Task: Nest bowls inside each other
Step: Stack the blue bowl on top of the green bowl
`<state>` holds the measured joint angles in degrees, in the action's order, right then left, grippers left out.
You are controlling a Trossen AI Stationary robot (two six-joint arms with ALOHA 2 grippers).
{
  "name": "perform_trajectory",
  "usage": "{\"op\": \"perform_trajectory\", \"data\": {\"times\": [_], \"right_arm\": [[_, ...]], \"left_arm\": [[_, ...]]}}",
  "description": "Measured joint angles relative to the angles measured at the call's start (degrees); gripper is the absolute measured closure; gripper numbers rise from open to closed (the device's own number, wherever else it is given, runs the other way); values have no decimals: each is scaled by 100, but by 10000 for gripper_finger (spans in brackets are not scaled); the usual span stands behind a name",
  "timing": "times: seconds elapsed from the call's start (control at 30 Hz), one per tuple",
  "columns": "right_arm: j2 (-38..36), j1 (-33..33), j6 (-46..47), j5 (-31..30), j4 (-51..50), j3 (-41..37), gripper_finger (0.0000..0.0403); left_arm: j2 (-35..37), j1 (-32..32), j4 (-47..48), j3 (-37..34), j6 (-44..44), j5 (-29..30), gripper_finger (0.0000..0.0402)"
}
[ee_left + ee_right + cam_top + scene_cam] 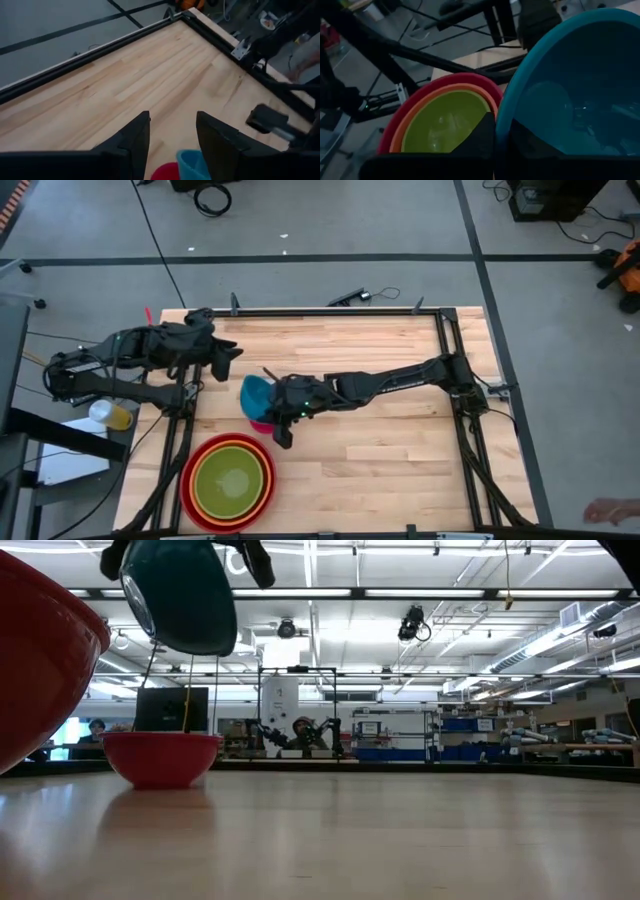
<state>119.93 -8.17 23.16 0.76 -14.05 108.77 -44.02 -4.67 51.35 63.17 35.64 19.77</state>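
A red bowl (190, 480) near the table's front left holds an orange bowl (262, 455) and a lime green bowl (232, 482), nested and resting on the wood. The small magenta bowl (160, 758) stands upright on the table just behind them. Above it hangs the blue bowl (254, 392), with my right gripper (280, 408) shut on it. My left gripper (172, 145) is open at the back left, raised over the table and touching nothing. My right gripper pinches the blue bowl's rim (501, 125), with one finger (481, 135) on the outside of the wall and the other inside. It reaches in from the table's right, slanting down. The bowl (182, 595) is lifted clear and tilted on its side above the magenta bowl.
A black metal frame (440, 330) runs round the table. The wood at the right half (400, 450) is bare. A yellow-tinted bottle (110, 415) lies off the table's left edge. Beyond the table the low view shows a lab room.
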Motion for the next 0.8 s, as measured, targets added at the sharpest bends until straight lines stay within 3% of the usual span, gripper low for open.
{"op": "perform_trajectory", "data": {"times": [0.57,0.8], "right_arm": [[69,-36,-1959,1585,991,5,380],[507,-16,-1955,2198,1670,-7,380]], "left_arm": [[-134,2,-67,25,604,60,239],[-287,2,-61,25,627,76,239]]}}
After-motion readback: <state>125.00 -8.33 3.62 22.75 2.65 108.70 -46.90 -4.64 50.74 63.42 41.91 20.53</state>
